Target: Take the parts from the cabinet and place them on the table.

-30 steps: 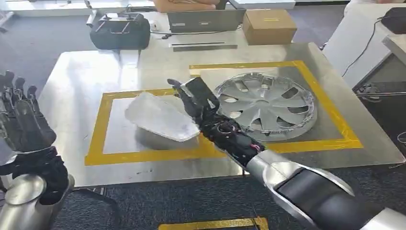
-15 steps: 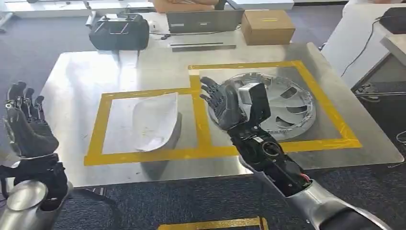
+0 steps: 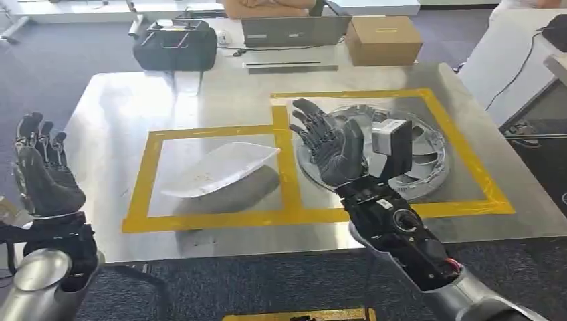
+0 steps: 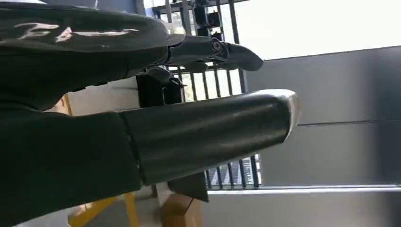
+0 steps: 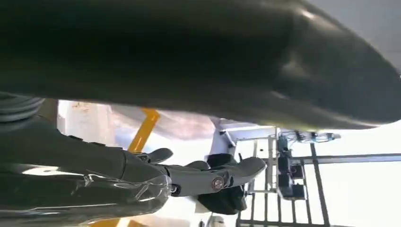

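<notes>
A white, translucent plastic part [image 3: 224,172] lies inside the left yellow-taped square on the metal table [image 3: 120,114]. A silver wheel cover [image 3: 418,150] sits in the right taped square. My right hand [image 3: 329,144] hovers raised over the left edge of the wheel cover, palm up, fingers spread and holding nothing; its fingers [image 5: 213,177] appear in the right wrist view. My left hand [image 3: 43,175] is lifted off the table's left edge, fingers spread and empty; the left wrist view shows its thumb [image 4: 208,127].
At the far end of the table stand a black case [image 3: 175,45], a laptop [image 3: 294,30] and a cardboard box [image 3: 382,39]. A white table [image 3: 508,53] stands at the right. Dark carpet lies around the table.
My right hand let go of the white part, which is still rocking, tilted, in the left square, and drew back to the right over the tape. The left hand has barely moved.
</notes>
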`<act>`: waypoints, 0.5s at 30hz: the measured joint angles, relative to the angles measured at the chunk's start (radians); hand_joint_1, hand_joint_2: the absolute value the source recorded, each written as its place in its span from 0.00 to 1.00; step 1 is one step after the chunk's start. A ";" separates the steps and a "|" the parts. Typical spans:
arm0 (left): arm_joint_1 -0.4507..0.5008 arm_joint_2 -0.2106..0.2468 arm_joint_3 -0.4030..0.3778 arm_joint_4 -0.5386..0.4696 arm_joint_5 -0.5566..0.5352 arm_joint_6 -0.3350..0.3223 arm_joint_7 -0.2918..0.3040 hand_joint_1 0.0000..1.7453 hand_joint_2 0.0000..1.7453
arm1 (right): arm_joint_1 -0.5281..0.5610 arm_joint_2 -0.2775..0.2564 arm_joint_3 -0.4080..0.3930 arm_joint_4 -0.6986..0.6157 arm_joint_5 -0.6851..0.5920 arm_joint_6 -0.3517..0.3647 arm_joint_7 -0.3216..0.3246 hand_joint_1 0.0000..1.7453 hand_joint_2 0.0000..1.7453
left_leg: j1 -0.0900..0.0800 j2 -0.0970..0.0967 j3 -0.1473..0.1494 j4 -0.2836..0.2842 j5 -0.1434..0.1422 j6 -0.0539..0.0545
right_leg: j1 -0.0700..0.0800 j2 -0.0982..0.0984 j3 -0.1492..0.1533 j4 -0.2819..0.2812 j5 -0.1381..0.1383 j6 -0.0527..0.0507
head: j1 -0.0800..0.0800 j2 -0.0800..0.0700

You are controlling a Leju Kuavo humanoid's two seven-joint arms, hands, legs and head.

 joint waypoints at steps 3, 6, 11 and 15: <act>0.000 0.001 0.000 -0.002 -0.001 0.005 0.002 0.00 0.00 | 0.000 -0.008 0.001 -0.017 -0.001 0.003 0.000 0.00 0.00 | 0.000 -0.004 -0.006 0.023 -0.012 -0.022 | 0.003 0.004 0.077 -0.187 0.075 0.005 | 0.013 0.000; 0.001 0.001 0.000 -0.003 -0.002 0.006 0.006 0.00 0.00 | 0.006 -0.010 0.002 -0.027 -0.003 0.003 0.001 0.00 0.00 | 0.005 -0.002 -0.015 0.017 0.000 -0.041 | 0.008 0.010 0.073 -0.183 0.077 -0.017 | 0.000 0.000; 0.004 0.006 0.000 -0.010 -0.003 0.015 0.016 0.00 0.00 | 0.007 -0.013 0.004 -0.052 -0.005 0.001 0.005 0.00 0.00 | 0.008 -0.001 -0.119 0.269 -0.150 -0.059 | 0.009 0.007 0.066 -0.189 0.097 -0.048 | -0.027 0.000; 0.013 0.008 -0.001 -0.011 -0.003 0.016 0.021 0.00 0.00 | 0.012 -0.014 0.005 -0.060 -0.006 -0.001 0.013 0.00 0.00 | 0.002 -0.002 -0.104 0.276 -0.129 -0.041 | 0.022 0.007 0.051 -0.189 0.109 -0.058 | -0.033 0.000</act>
